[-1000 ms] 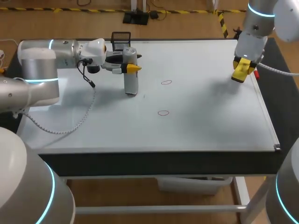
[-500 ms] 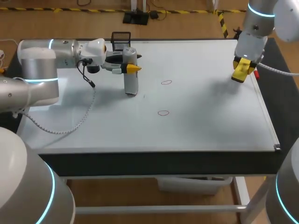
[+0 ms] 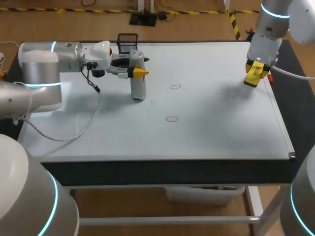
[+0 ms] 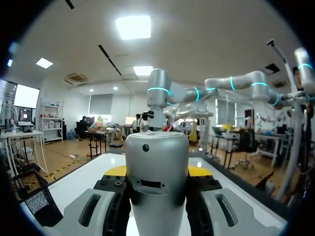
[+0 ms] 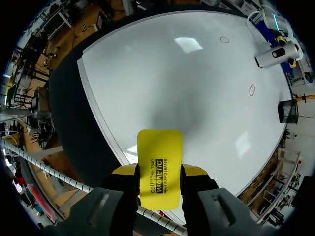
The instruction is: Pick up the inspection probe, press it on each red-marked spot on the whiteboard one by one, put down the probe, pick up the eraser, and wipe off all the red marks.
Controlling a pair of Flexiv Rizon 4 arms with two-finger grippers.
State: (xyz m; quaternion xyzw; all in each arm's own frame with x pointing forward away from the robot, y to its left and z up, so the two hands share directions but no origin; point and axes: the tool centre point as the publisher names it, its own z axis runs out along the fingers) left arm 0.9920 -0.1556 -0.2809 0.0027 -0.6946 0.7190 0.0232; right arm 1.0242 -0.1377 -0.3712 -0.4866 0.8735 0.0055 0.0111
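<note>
I see nothing moved: left claw [image 3: 135, 66] clamps the probe [image 3: 138, 88] upright on the whiteboard [image 3: 221, 128], left of both red marks [image 3: 175, 87]; right claw [image 3: 256, 70] grips the eraser [image 3: 253, 75] far right. Risk: dragged probe smears marks unpressed.

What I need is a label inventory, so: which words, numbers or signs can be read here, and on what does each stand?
"MAGNETIC WHITE BOARD ERASER": black print on the yellow eraser, seen in the right wrist view.
A smaller line just above it on the eraser: too small to read.
On the probe: no print shows.
On the whiteboard: no writing, only one red circle and another.
</note>
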